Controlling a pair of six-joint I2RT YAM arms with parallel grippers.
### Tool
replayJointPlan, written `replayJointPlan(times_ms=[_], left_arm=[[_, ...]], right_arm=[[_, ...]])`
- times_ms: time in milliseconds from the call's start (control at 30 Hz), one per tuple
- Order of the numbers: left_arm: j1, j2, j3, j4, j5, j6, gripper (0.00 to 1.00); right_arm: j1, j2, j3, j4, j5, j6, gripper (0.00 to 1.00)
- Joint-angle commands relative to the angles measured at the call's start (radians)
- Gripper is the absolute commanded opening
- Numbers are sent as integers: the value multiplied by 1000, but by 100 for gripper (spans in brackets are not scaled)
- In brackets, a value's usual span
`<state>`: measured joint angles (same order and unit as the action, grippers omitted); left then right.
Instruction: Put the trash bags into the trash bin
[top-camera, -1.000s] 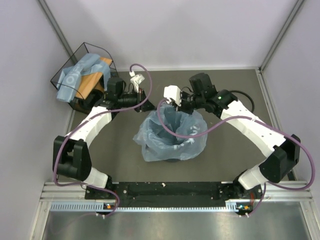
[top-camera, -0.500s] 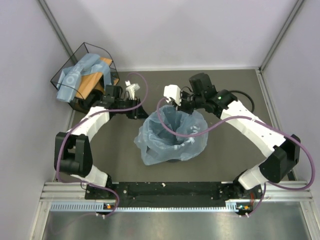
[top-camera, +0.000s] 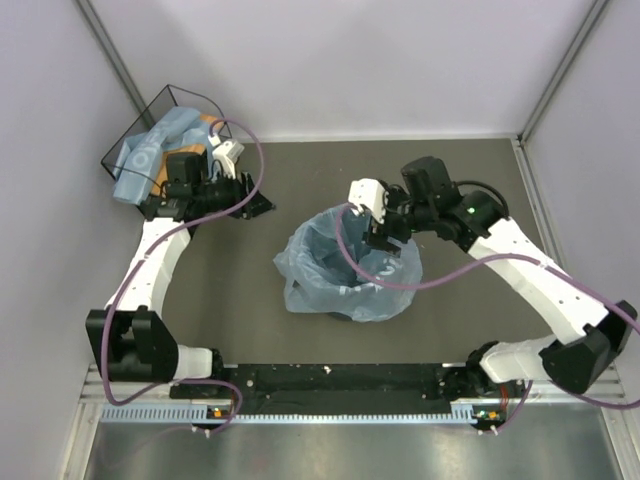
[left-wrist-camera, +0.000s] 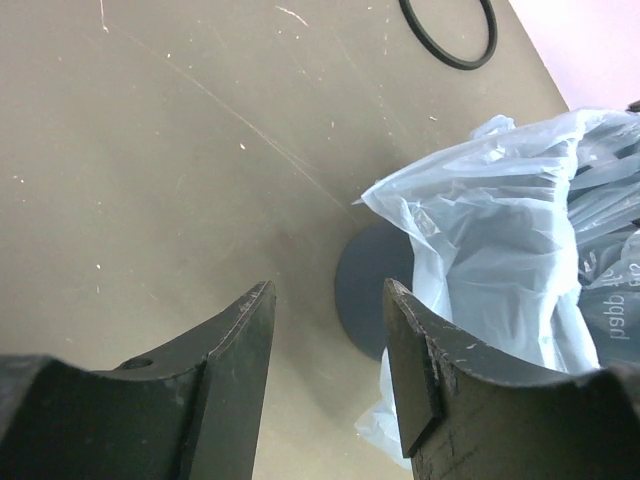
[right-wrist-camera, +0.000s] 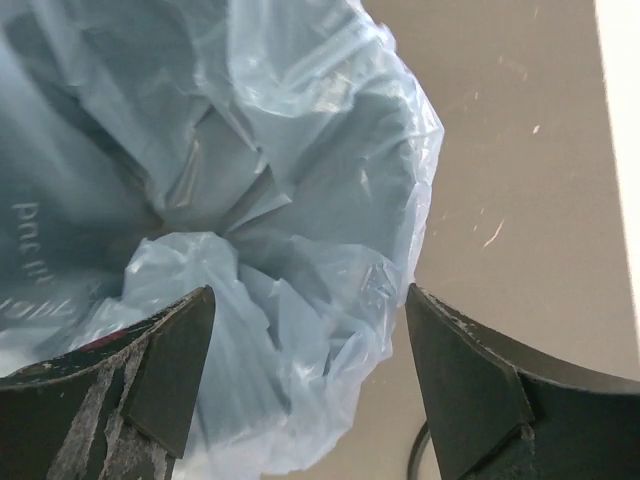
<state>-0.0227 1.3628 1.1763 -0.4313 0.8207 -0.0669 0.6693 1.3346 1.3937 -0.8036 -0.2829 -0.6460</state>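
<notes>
Light-blue crinkly film: one trash bag (top-camera: 392, 272) sits in the trash bin (left-wrist-camera: 358, 300), mid worktop (top-camera: 240, 290). The film lines the mouth and spills over the rim and down the outer wall, bunching on the worktop at the bin's near-left side. Only a patch of dark blue-grey wall shows below the film on the left; inside, the bin reads as a dark hollow.

Right tool (right-wrist-camera: 310, 295): over the bin's far-right rim, pointing down into the mouth. Jaws spread wide, crumpled film under the gap, nothing pinched. Cannot tell whether the fingertips brush the film.

Left tool (left-wrist-camera: 328, 288): well left of the bin and a little beyond it, high over bare worktop. Jaws parted, nothing between them, and clear of the bag.

Thin black ring (left-wrist-camera: 455, 65): flat on the worktop, apart from the bin, past it in the left wrist view.

Black wire basket (top-camera: 165, 96): far left of the bin, at the back corner. It holds more folded light-blue trash bags (top-camera: 150, 150) over a wooden base.
</notes>
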Motion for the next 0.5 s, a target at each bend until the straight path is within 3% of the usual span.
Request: replayJointPlan(times_ms=[0,267,467], left_arm=[[-2,-47,-3,0,21,-4,53],[-2,-77,-30,2,31,-28,53],[1,-119,-70,0,17,-34,53]], right_arm=[[0,-45,51,-29,-143,-168,78],[-4,205,339,-31,-423,-273,73],[33,288,399,-61,-493,-359,68]])
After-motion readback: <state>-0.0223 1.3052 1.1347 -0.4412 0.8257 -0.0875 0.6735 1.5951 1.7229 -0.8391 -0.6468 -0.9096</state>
